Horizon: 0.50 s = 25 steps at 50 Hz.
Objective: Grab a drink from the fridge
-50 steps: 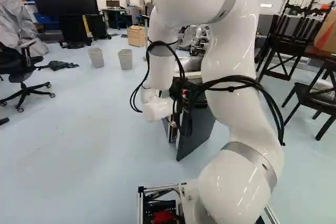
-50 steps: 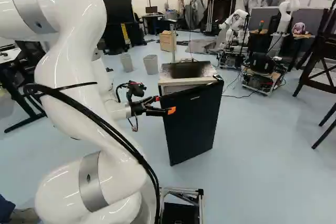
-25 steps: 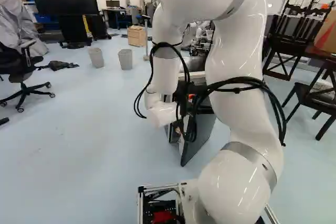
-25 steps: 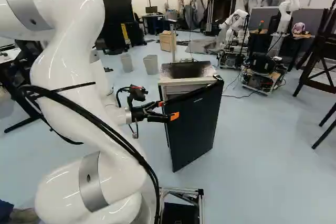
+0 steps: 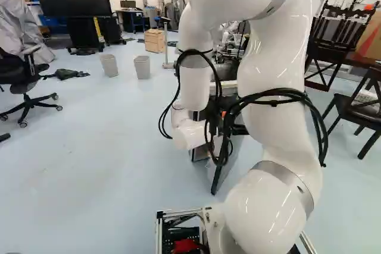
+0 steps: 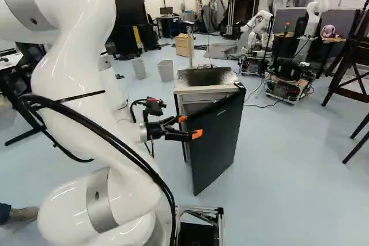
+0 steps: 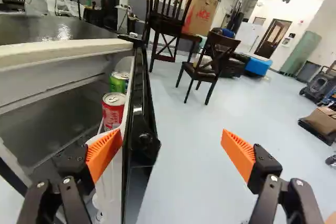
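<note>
Arm (image 6: 75, 84): smooth, glossy wht. Fridge door (image 6: 216, 148): smooth blk, satin front, glossy edge. Fridge top (image 7: 47, 29): glossy blk. Red soda can (image 7: 113, 113): shiny metal. Finger pads (image 7: 104, 155): matt, ribbed. Chair (image 7: 198, 71): dk wood. Box (image 7: 199, 15): matt cardbd.

Dark wooden chairs (image 7: 210, 64) stand on a pale blue floor (image 7: 184, 182).

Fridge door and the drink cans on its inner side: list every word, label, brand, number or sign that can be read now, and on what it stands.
Readable texts: none.
Fridge door, outer face: a small pale mark, too small to read.
Red can: pale print on its side, too blurred to read.
Green can: print on its side, too small and partly hidden to read.
</note>
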Available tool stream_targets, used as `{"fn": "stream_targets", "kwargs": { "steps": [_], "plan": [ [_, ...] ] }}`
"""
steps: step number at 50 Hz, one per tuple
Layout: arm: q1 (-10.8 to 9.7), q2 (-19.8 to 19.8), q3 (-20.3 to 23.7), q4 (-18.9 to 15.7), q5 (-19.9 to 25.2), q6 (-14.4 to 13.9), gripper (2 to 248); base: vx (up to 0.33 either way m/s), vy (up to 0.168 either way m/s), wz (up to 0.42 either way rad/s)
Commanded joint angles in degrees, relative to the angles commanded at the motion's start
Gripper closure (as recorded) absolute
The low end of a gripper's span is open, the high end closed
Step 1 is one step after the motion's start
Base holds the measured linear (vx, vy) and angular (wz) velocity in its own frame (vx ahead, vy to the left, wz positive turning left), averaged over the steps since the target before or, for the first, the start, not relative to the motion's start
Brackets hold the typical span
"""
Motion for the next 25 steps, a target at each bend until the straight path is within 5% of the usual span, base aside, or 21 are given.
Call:
{"fn": "stream_targets", "kwargs": {
  "steps": [25],
  "plan": [
    [-3.3,1.0,3.1,2.6,0.9,0.0,3,0.0,0.0,0.0]
  ]
}}
